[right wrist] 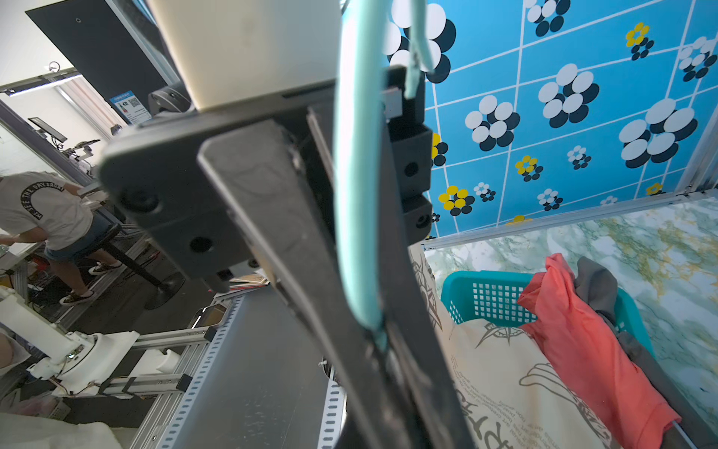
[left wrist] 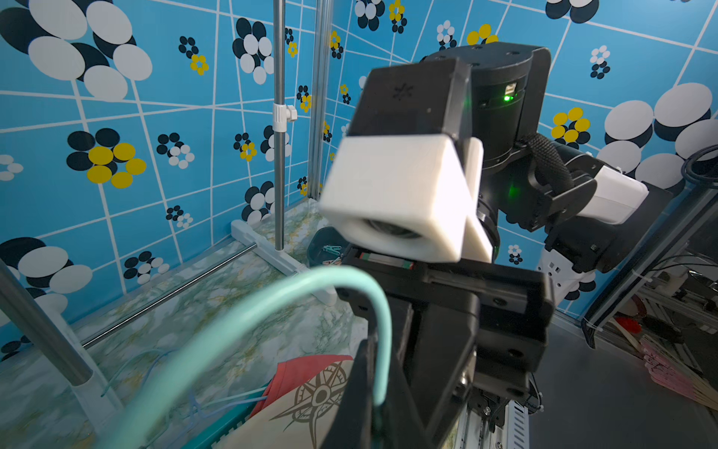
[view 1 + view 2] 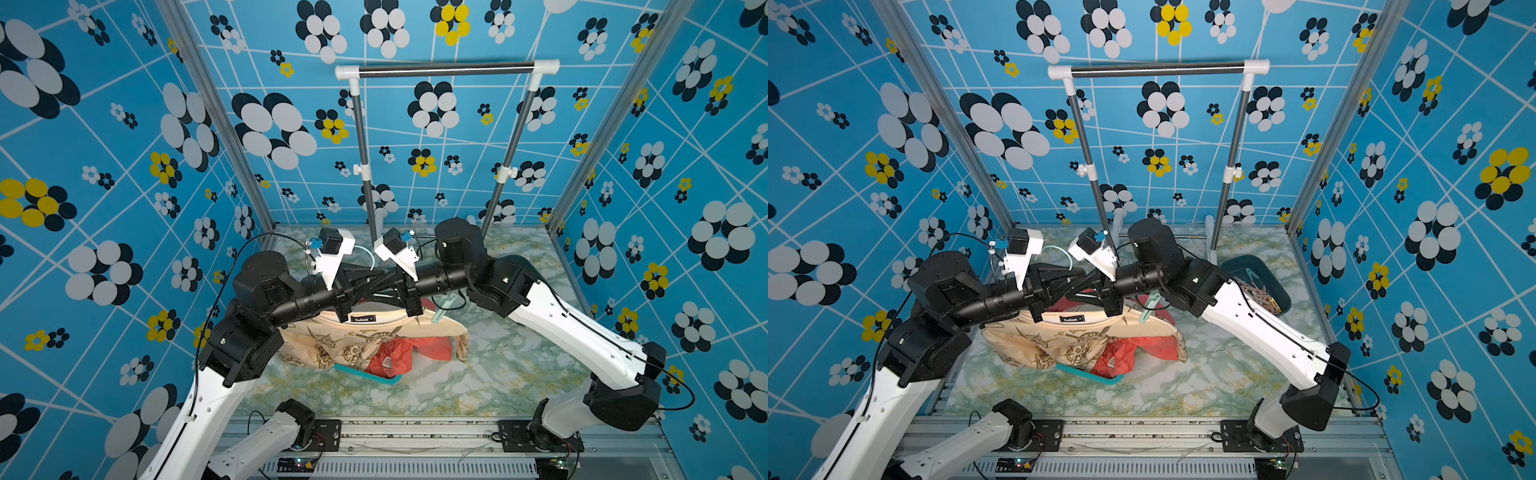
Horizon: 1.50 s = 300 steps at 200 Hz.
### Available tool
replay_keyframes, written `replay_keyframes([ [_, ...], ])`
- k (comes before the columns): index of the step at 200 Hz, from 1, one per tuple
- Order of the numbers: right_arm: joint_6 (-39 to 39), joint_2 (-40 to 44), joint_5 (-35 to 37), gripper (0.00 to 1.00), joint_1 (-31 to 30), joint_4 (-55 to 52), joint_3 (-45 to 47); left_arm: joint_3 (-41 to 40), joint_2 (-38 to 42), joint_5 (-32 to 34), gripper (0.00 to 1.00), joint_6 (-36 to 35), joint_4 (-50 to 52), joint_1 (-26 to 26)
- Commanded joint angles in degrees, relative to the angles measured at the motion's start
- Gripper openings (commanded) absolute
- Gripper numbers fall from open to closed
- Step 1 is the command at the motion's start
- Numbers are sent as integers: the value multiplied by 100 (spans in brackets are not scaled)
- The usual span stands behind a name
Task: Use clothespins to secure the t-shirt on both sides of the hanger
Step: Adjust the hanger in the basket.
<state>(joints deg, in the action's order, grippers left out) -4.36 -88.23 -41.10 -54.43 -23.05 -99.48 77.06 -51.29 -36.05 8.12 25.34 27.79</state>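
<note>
A cream printed t-shirt [image 3: 332,340] [image 3: 1034,336] [image 1: 505,373] hangs on a mint hanger [image 3: 371,259] [image 2: 233,330] [image 1: 355,194] held above the table. Both grippers meet at the hanger's neck. My left gripper [image 3: 369,283] [image 2: 382,408] is shut on the hanger wire just under the hook. My right gripper [image 3: 388,287] [image 1: 388,369] is shut on the same wire from the opposite side. A mint clothespin [image 3: 441,309] [image 3: 1150,306] is clipped at the shirt's right shoulder. The left shoulder is hidden under my left arm.
A teal basket [image 3: 374,376] [image 1: 485,295] with a red garment [image 3: 395,353] sits under the shirt. A dark bin [image 3: 1273,270] of loose clothespins [image 3: 1260,295] stands at the right, behind my right arm. A clothes rack [image 3: 446,70] rises at the back.
</note>
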Motion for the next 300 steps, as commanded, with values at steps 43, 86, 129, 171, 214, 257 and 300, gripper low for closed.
replay_keyframes([
  [43, -14, 129, -133, 0, -57, 89, 29, -34, 184, 855, 99, 92, -526, -6],
  [86, 249, 200, 423, 0, 8, -427, 25, 566, 312, 2147, 99, -332, -46, -10],
  [129, 279, 252, 656, 0, 130, -597, 43, 828, 442, 3572, 99, -452, 412, -11],
  [171, 203, 385, 435, 0, 371, -718, -37, 408, 768, 3949, 94, -726, 554, -28],
  [214, 395, 298, -91, 0, 846, -1684, -569, 177, 1100, 3027, 99, -1255, 841, -65],
  [257, 1018, 82, -827, 0, 1215, -2931, -1264, 242, 1225, 2185, 99, -1783, 1580, -72],
  [300, 1749, -188, -1294, 0, 1326, -4117, -1897, 117, 1401, 995, 99, -1979, 1912, -72],
])
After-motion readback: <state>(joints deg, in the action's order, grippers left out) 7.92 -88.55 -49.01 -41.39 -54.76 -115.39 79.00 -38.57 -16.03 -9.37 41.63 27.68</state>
